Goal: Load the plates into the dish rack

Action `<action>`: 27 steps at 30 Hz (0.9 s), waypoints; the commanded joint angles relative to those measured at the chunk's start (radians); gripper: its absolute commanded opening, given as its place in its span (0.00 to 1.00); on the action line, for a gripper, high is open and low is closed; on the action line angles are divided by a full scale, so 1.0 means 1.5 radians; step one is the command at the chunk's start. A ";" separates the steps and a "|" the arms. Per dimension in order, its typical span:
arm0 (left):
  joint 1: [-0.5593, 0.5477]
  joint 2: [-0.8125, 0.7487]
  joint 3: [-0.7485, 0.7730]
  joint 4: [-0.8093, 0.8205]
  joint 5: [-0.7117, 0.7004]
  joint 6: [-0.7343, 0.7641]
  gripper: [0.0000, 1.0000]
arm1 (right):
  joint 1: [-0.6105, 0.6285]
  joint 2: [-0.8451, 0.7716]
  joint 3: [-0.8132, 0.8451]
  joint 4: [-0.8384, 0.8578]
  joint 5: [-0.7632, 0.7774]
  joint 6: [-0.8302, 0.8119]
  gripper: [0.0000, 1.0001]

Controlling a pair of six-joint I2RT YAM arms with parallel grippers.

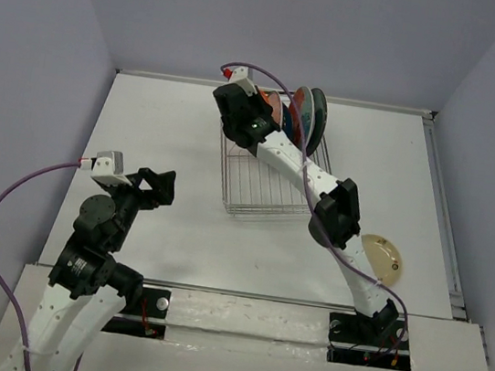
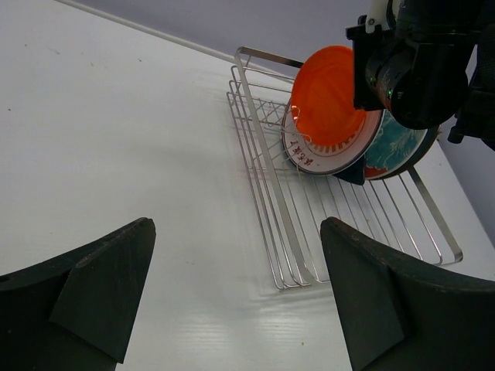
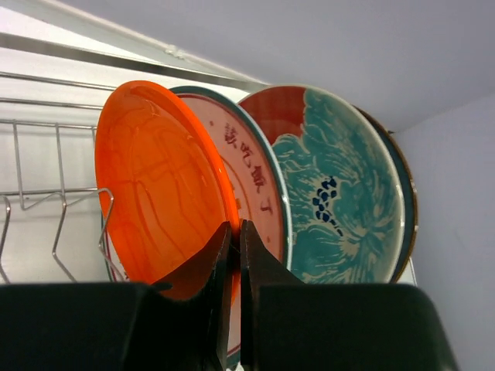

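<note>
Five plates show on edge at the far end of the dish rack (image 1: 263, 191), packed face to face and tilted the same way; nearest the right wrist camera is the plain orange plate (image 3: 158, 182), then a white plate (image 3: 259, 185) with red lettering on its border, then a dark blue plate, then the red-and-teal plate (image 3: 340, 193), then a dark-rimmed plate (image 3: 407, 197) of which only the edge shows; whether each sits between its own prongs, cannot tell. The near part of the rack holds only bare wire and prongs. One cream plate (image 1: 383, 257) lies flat on the desk (image 1: 163, 128), well apart from the rack, to its right, beside the right arm's lower link.

Right end effector (image 3: 233, 232) clenched on the upper rim of the plain orange plate, fingers pinched to a thin slit with the orange edge between them; right arm stretched diagonally over the rack from its base at the near edge; purple cable trailing along it.

Left end effector (image 2: 236, 232) released, jaws spread wide, nothing between them; it hangs over bare desk left of the rack, apart from it, pointing toward the rack's left side.
</note>
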 commanded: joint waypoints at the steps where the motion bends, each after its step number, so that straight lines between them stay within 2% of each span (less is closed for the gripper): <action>1: -0.004 0.009 0.014 0.025 -0.005 -0.001 0.99 | 0.002 0.021 0.001 -0.012 -0.020 0.047 0.07; 5: -0.004 0.010 0.014 0.025 -0.006 -0.001 0.99 | 0.002 0.016 -0.004 -0.031 -0.050 0.093 0.07; 6: -0.004 0.010 0.014 0.025 -0.007 -0.001 0.99 | 0.002 0.009 -0.009 -0.034 -0.055 0.104 0.12; 8: -0.003 0.013 0.014 0.024 -0.009 -0.003 0.99 | 0.002 -0.013 -0.023 -0.035 -0.066 0.125 0.30; 9: -0.002 0.014 0.015 0.025 -0.009 -0.002 0.99 | 0.002 -0.041 -0.038 -0.036 -0.078 0.150 0.48; 10: -0.002 0.017 0.015 0.024 -0.009 -0.003 0.99 | 0.002 -0.057 -0.044 -0.036 -0.085 0.165 0.54; 12: -0.002 0.020 0.014 0.023 -0.009 -0.003 0.99 | 0.002 -0.114 -0.071 -0.036 -0.114 0.178 0.61; 16: 0.002 0.019 0.014 0.023 -0.010 -0.003 0.99 | -0.004 -0.244 -0.160 -0.036 -0.196 0.234 0.64; 18: 0.004 0.018 0.013 0.024 -0.010 -0.003 0.99 | -0.004 -0.307 -0.219 -0.030 -0.226 0.251 0.64; 19: 0.005 0.017 0.013 0.024 -0.009 -0.003 0.99 | -0.011 -0.379 -0.302 -0.022 -0.228 0.262 0.62; 21: 0.005 0.015 0.014 0.025 -0.008 -0.003 0.99 | -0.026 -0.457 -0.406 -0.005 -0.238 0.282 0.52; 22: 0.005 0.011 0.013 0.027 -0.006 -0.003 0.99 | -0.033 -0.541 -0.521 0.014 -0.241 0.307 0.44; 23: 0.006 0.010 0.013 0.027 -0.004 -0.003 0.99 | -0.055 -0.583 -0.581 0.019 -0.256 0.324 0.23; 24: 0.007 0.008 0.013 0.026 -0.003 -0.003 0.99 | -0.074 -0.625 -0.642 0.021 -0.270 0.345 0.13; 25: 0.007 0.004 0.013 0.028 -0.001 -0.003 0.99 | -0.089 -0.665 -0.701 0.021 -0.283 0.366 0.07; 26: 0.007 0.002 0.011 0.028 0.003 -0.002 0.99 | -0.108 -0.746 -0.818 0.021 -0.298 0.408 0.07; 27: 0.007 0.002 0.011 0.030 0.006 0.000 0.99 | -0.127 -0.786 -0.873 0.021 -0.312 0.425 0.07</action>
